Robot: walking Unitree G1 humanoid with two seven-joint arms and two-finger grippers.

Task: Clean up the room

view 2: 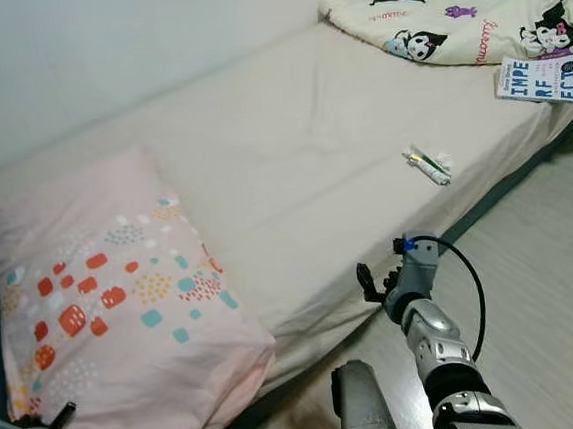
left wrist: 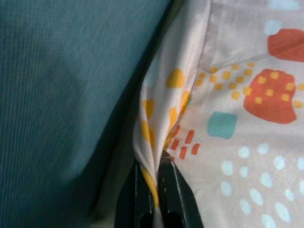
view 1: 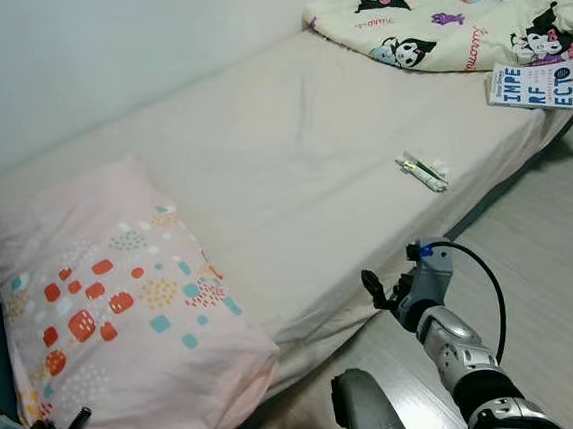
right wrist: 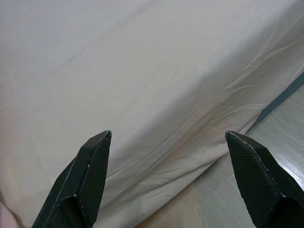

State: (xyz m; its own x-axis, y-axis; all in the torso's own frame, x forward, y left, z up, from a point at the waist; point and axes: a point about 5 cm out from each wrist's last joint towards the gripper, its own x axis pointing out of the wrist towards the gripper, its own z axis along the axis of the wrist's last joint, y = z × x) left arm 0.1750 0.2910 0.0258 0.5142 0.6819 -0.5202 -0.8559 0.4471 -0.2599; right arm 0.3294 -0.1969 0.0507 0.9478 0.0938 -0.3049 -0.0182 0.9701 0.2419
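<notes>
Pink fabric with red, orange and teal patches covers the pillow point(view 1: 114, 310) that lies at the near end of our bed point(view 1: 302, 163), close to the bottom left of the head views. Our left gripper point(left wrist: 154, 190) sits at the pillow's lower corner, its two black fingers point(left wrist: 173, 194) pressed together on a pinched fold of the pillowcase, right beside a teal surface point(left wrist: 61, 104). In the head views that gripper point(view 1: 69, 426) shows at the pillow's near edge.

Our right gripper point(right wrist: 168, 142) hangs beside the mattress edge, above the pale wood floor point(view 1: 551, 252), with its fingers point(right wrist: 90, 171) spread wide apart and nothing between them; it faces the cream sheet. In the left eye view we see it point(view 1: 376, 292) just off the bed's side.

On the sheet, toward the far end, lies a small green and white tube point(view 1: 423, 171) with a bit of white wrapper touching it. Farther on, a cartoon-print blanket point(view 1: 440, 15) is bunched at the far end, and a book point(view 1: 534, 85) with large blue letters rests against it, at the mattress edge.
</notes>
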